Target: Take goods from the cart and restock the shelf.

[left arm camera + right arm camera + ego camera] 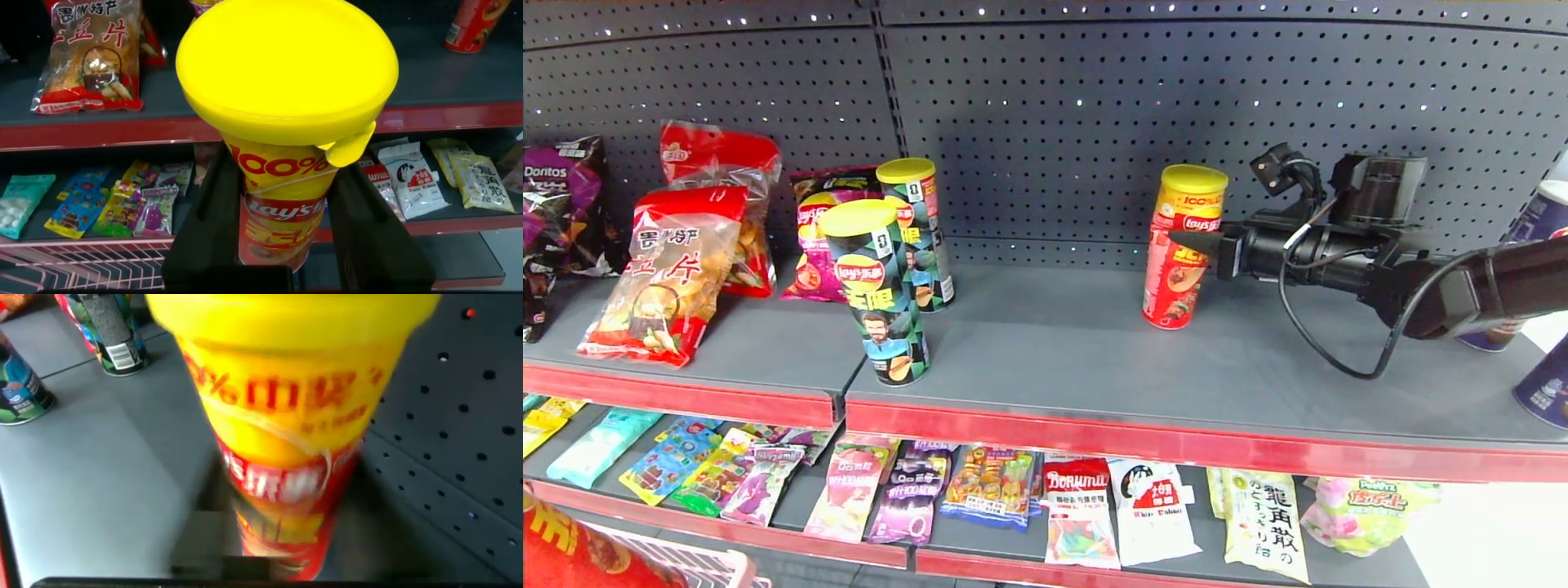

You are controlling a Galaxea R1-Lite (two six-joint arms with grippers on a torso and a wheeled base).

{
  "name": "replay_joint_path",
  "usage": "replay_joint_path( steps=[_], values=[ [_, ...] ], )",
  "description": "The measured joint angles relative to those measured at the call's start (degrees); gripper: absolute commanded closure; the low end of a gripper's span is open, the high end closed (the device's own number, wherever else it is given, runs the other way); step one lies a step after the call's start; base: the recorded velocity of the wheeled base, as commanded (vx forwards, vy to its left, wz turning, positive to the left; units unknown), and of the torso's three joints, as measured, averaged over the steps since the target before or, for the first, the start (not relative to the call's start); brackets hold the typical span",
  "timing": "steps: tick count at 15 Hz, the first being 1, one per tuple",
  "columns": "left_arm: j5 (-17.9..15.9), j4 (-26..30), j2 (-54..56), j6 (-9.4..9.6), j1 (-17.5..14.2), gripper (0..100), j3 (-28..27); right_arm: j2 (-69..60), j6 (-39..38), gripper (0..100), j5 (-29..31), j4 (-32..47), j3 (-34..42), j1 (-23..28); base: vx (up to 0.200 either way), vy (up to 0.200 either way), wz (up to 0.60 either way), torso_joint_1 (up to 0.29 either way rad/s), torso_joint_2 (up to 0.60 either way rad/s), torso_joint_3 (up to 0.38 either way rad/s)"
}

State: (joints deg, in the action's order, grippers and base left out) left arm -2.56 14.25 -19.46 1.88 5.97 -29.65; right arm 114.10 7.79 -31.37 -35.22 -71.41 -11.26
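A red chip can with a yellow lid (1183,245) stands upright on the upper shelf (1062,359), right of centre. My right gripper (1191,241) comes in from the right and is closing on the can's middle. In the right wrist view the same can (286,457) looms close between the gripper (282,543) jaws. Lower and further back from the shelf, my left gripper (286,208) is shut on a second yellow-lidded can (282,229), held upright. That can shows as a red and yellow shape (564,551) at the head view's lower left corner.
Two dark yellow-lidded cans (882,302) and red snack bags (666,278) stand on the upper shelf's left half. Blue cans (1543,384) sit at its right end. Small packets (992,486) lie along the lower shelf. A pink cart rim (731,563) is at the bottom left.
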Motion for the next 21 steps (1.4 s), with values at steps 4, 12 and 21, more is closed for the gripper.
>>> replay_joint_path(
  steps=[4, 12, 21],
  values=[
    [0.0, 0.0, -0.1, -0.02, 0.0, 100, 0.1, -0.1, 0.1, 100, 2.7, -0.1, 0.3, -1.1, 0.000, 0.000, 0.00, 0.000, 0.00, 0.000],
    [0.0, -0.1, -0.1, -0.02, 0.0, 100, -0.2, -18.5, -5.0, 100, 26.6, -0.3, 19.0, -8.4, 0.000, 0.000, 0.00, 0.000, 0.00, 0.000],
    [0.0, -0.1, 0.0, -0.02, 0.0, 100, -0.2, -25.7, -8.5, 100, 41.4, -6.9, 33.3, -19.7, 0.000, 0.000, 0.00, 0.000, 0.00, 0.000]
  ],
)
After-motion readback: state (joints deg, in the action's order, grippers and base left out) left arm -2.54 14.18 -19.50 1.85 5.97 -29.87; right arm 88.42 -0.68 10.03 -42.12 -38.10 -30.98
